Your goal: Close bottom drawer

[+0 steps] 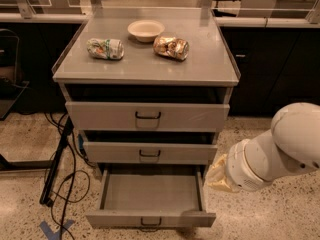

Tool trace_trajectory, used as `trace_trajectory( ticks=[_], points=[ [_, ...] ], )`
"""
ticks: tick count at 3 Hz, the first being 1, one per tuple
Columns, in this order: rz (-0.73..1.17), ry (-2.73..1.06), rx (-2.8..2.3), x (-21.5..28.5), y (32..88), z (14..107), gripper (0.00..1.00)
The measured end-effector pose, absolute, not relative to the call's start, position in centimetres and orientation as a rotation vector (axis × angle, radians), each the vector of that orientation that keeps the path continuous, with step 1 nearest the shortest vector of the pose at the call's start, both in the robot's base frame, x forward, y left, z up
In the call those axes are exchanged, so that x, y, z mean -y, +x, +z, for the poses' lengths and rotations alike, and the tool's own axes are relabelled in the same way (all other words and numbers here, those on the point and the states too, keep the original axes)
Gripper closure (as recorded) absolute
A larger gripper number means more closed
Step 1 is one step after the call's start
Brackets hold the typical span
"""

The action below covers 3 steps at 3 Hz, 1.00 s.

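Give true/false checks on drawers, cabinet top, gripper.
1. The bottom drawer is pulled out and empty. True.
2. A bowl sits on the cabinet top. True.
3. The gripper grips the bottom drawer's handle. False: the handle is free; the gripper is in view at the end of the arm, right of the cabinet.
4. The middle drawer sticks out farthest. False: the middle drawer is barely open; the bottom drawer does.

Lab: dark benches (272, 69), terrazzo floor (25, 134)
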<state>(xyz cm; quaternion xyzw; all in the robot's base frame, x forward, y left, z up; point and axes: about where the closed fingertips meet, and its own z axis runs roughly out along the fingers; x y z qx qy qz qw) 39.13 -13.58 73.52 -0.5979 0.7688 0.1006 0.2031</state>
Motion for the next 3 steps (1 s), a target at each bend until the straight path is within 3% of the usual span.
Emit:
trace_trajectory(
  ticks=[3],
  points=[
    [0.353,-1.554,-2.121,11.5,40.5,60.5,1.00]
  ],
)
